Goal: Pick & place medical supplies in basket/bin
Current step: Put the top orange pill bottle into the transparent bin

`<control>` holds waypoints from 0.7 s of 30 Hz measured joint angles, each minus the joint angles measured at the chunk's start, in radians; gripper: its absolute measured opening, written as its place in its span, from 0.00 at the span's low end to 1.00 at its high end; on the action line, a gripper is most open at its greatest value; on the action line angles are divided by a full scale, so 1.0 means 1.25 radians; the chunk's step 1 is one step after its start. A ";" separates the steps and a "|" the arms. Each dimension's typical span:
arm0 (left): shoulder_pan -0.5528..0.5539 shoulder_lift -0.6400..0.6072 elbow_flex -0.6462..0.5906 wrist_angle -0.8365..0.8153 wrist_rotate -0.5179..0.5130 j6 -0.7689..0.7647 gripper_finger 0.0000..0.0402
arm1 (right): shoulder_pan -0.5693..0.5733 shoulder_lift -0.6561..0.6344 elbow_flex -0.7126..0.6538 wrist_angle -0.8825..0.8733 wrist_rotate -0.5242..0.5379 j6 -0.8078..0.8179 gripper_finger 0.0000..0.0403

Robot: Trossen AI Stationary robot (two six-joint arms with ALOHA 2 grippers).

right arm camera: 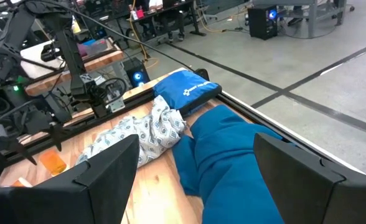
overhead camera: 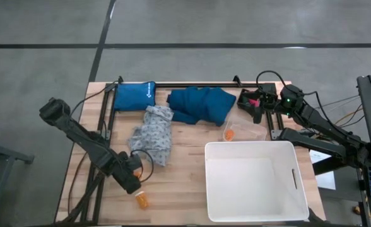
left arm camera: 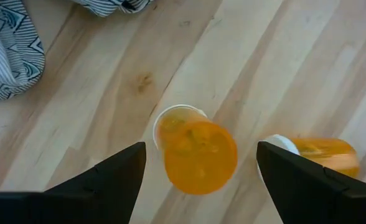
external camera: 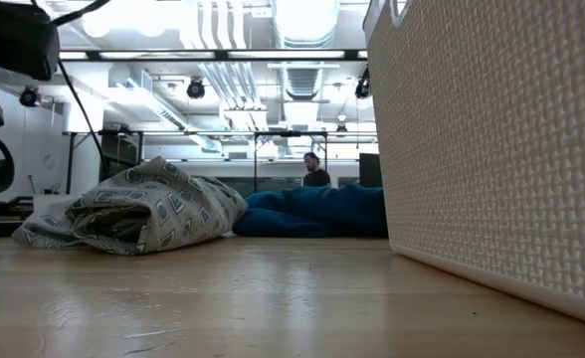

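My left gripper (left arm camera: pixel 201 155) is open near the table's near-left part (overhead camera: pixel 134 171), pointing down. Its fingers stand on either side of a small orange pill bottle (left arm camera: pixel 195 149) without touching it. A second orange bottle (left arm camera: pixel 323 155) lies on its side close by (overhead camera: pixel 142 200). The pale patterned garment (overhead camera: pixel 153 135) lies crumpled mid-table, and the dark teal garment (overhead camera: pixel 201 104) lies beyond it. The white tub (overhead camera: pixel 299 183) stands at the near right. My right gripper (right arm camera: pixel 195 146) is open at the far right edge (overhead camera: pixel 256 106), with a pink-red item (overhead camera: pixel 253 100) beside it.
A blue pouch (overhead camera: pixel 135 96) lies at the far left edge. A round orange item rests inside a clear bag just beyond the tub. Black rails run along the table's far and side edges. In the low view a person (external camera: pixel 315 171) stands far behind the table.
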 joint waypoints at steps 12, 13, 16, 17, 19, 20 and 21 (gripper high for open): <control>0.000 0.000 -0.046 0.045 0.003 0.001 0.73 | 0.000 0.000 0.000 0.000 0.000 0.000 0.77; 0.000 0.000 -0.046 0.045 0.003 0.000 0.72 | 0.000 0.000 0.000 0.000 0.000 0.000 0.77; 0.000 0.000 -0.046 0.045 0.003 0.000 0.69 | 0.000 0.000 0.000 0.000 0.000 0.000 0.77; 0.000 0.000 -0.046 0.046 0.003 0.000 0.68 | 0.000 0.000 0.000 0.000 0.000 0.000 0.77; 0.000 0.000 -0.046 0.047 0.003 0.000 0.65 | 0.000 0.000 0.000 0.000 0.000 0.000 0.77; 0.000 0.000 -0.046 0.049 0.003 0.000 0.63 | 0.000 0.000 0.000 0.000 0.000 0.000 0.77; 0.000 0.000 -0.046 0.050 0.003 0.000 0.61 | 0.000 0.000 0.000 0.000 0.000 0.000 0.77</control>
